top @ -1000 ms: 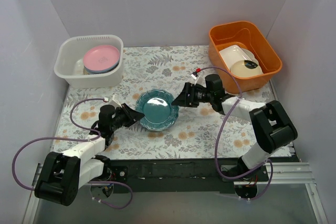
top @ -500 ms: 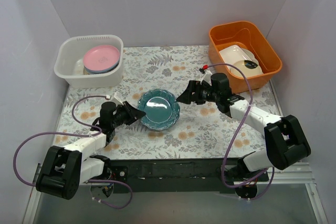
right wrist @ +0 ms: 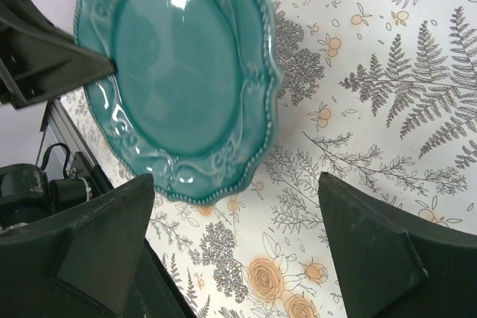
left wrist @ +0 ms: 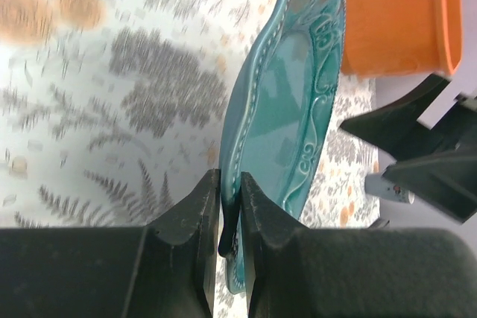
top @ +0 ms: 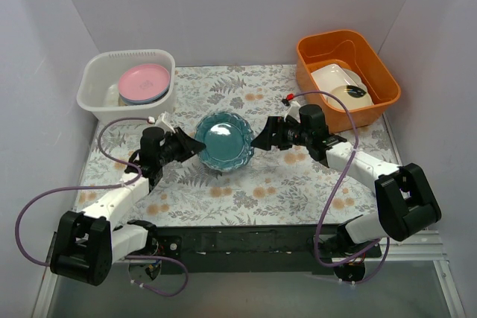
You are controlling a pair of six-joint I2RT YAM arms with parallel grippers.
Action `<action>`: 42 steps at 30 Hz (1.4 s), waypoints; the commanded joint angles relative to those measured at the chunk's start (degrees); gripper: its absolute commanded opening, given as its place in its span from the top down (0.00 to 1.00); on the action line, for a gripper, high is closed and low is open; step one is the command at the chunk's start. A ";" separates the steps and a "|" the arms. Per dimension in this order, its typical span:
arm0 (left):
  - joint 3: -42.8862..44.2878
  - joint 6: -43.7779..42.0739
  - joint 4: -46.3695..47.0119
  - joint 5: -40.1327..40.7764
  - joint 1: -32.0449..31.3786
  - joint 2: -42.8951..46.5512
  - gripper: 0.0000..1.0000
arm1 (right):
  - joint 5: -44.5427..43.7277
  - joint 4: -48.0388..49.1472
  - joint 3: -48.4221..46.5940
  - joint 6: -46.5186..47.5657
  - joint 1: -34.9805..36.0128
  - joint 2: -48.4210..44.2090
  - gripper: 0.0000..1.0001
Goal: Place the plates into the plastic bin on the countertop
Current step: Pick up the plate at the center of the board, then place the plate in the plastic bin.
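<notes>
In the left wrist view, the teal plate's (left wrist: 287, 117) lower rim is hidden between the fingers of the left end effector (left wrist: 230, 182). The bench (left wrist: 89, 57) print blurs at upper left, and the top edge cuts off the orange tub (left wrist: 387, 16). In the plastic bin (top: 95, 93), the pink plate (top: 144, 80) hides most of whatever lies under it.
</notes>
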State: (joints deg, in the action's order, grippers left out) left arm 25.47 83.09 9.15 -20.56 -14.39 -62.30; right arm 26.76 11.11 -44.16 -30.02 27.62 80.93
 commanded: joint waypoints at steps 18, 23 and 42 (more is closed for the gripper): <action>34.28 -0.74 1.67 -3.96 3.48 -21.89 1.00 | -0.92 -1.18 4.26 3.30 -0.19 -7.62 0.02; 37.89 2.42 3.07 -6.60 7.18 -23.56 1.00 | 0.04 -0.57 4.70 2.95 -0.20 -8.15 0.02; 41.85 4.19 -8.09 2.36 21.16 -14.87 1.00 | 6.28 6.55 3.20 1.54 -0.19 -1.82 0.02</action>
State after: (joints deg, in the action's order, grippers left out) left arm 63.99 85.67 -2.74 -20.16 5.52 -84.79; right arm 30.85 13.47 -39.29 -28.40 27.62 79.09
